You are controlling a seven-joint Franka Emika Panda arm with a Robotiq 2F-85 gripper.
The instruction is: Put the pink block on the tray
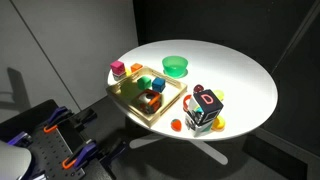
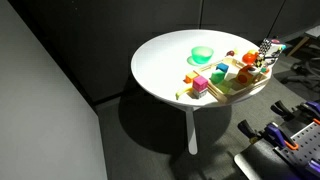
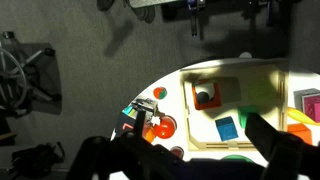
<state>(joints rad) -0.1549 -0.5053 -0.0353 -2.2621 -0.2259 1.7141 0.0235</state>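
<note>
1. While both exterior views take in the whole round white table (image 1: pixel 250 80), the wrist view looks down on only one edge of it, lit against a dark floor.
2. Near that edge lies the tray (image 1: pixel 130 105), pale wood with a raised rim. Several coloured blocks sit inside it, and the wrist view shows a blue one (image 3: pixel 228 128) among them.
3. Only the wrist view shows the gripper (image 3: pixel 175 145). Its dark fingers (image 3: pixel 275 140) come in from the bottom, the jaws look spread wide, and nothing is between them. It hangs well above the table.
4. Behind the tray stands a green bowl (image 1: pixel 175 66), of which only the rim shows at the bottom edge of the wrist view.
5. A multicoloured cube (image 1: pixel 207 108) with a letter on it sits just beside the tray, with a small orange piece (image 1: pixel 177 124) near it.
6. In both exterior views the pink block (image 1: pixel 118 69) is a small magenta cube at an outer corner of the tray. Whether it rests on the rim or just beside it cannot be told. The wrist view has only a magenta patch cut off at the right edge.
</note>
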